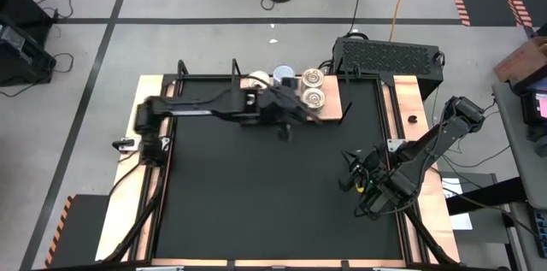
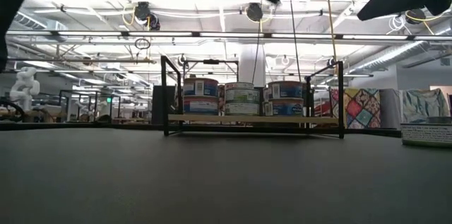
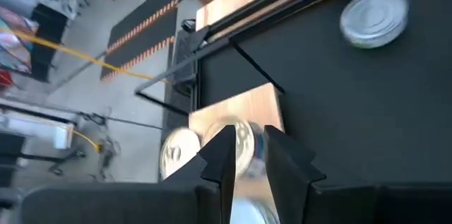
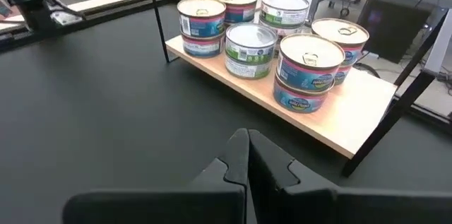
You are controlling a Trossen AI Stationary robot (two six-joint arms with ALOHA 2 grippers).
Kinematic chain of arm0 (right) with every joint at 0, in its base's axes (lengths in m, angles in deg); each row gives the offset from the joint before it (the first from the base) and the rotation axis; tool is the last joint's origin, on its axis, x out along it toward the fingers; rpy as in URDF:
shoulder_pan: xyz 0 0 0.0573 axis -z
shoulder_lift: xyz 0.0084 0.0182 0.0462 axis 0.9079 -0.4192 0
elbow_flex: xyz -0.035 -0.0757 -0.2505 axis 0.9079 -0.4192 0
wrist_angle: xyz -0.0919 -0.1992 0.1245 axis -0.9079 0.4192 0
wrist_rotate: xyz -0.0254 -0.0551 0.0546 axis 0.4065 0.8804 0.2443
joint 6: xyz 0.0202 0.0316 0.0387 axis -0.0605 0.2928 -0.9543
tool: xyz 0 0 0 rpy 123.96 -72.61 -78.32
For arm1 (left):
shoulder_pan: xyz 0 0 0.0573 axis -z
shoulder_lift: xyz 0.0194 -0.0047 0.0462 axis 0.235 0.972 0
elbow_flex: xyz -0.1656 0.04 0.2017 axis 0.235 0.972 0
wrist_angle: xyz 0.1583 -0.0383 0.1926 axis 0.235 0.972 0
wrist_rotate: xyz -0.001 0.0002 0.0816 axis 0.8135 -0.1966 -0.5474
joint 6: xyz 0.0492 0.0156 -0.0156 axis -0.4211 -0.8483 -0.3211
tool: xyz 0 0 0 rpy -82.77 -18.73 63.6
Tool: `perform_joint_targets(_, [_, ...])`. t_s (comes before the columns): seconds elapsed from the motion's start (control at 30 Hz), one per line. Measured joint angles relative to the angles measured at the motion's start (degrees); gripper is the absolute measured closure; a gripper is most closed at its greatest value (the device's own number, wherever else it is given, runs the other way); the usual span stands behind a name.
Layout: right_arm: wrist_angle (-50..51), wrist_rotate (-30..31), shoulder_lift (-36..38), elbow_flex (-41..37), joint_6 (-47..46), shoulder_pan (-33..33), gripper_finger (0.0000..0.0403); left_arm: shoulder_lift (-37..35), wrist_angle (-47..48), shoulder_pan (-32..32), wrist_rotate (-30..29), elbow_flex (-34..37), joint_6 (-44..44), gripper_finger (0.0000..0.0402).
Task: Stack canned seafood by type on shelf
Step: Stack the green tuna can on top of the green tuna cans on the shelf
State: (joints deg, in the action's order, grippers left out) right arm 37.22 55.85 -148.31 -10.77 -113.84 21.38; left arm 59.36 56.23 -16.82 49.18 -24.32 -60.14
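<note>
Meanwhile left hand (image 1: 286, 126) hovers beside stacked tins (image 1: 313, 98)

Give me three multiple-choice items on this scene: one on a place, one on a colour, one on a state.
1. The left gripper is: A over the floor; B by the shelf; C at the table's near edge.
2. The shelf's board is: A light-brown wood; B red; C white.
3. The right gripper is: A clamped on a tin; B wide open; C shut, empty.
Key: B, its wrist view shows the shelf's tins just past its fingers; A, the bare board shows pale wood; C, its fingers meet with nothing between.
</note>
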Motion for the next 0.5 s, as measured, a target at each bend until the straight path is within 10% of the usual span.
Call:
perform_joint_targets(0.27, [-1.0, -8.8, 0.0, 0.0, 4.1, 0.1, 0.0403, -9.3, 26.4, -0.1, 10.2, 2.5, 19.3, 0.0324])
perform_joint_targets(0.5, [-1.1, -13.6, 0.0, 0.0, 5.9, 0.1, 0.0403, -15.5, 25.9, 4.0, 5.1, 19.3, 27.6, 0.0324])
